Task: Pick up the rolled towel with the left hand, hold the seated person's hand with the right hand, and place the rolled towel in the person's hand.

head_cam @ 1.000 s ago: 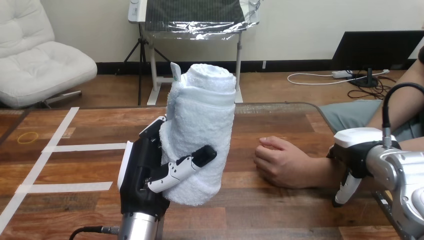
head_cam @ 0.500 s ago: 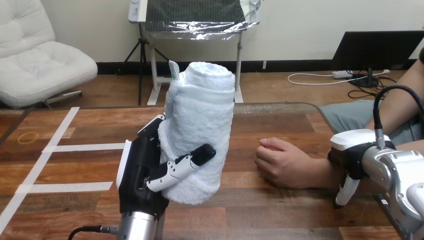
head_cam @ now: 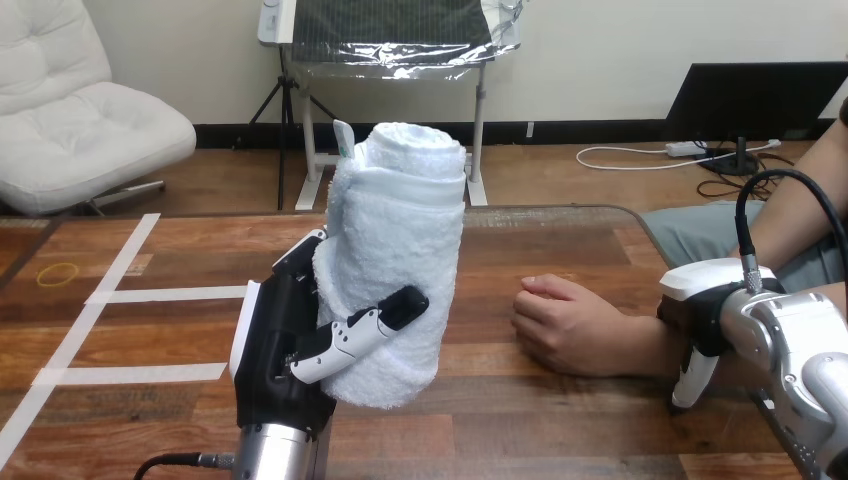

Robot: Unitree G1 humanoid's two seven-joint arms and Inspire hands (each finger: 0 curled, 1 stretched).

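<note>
Shifted slightly left, left hand [head_cam: 278,352] clasps rolled towel [head_cam: 395,235]; right hand [head_cam: 704,300] at person's wrist [head_cam: 650,346], grip unclear.

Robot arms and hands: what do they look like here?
Left hand: black body, white side shell, black-and-white jointed fingers, silver left forearm, thin black cable at its base. Right hand: black with a white shell, silver right forearm, looping black cable above.

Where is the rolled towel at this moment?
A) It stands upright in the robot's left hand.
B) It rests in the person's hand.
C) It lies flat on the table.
A: the left hand has its fingers curled round the rolled towel, held upright; the person's hand rests on the table, apart from it.
</note>
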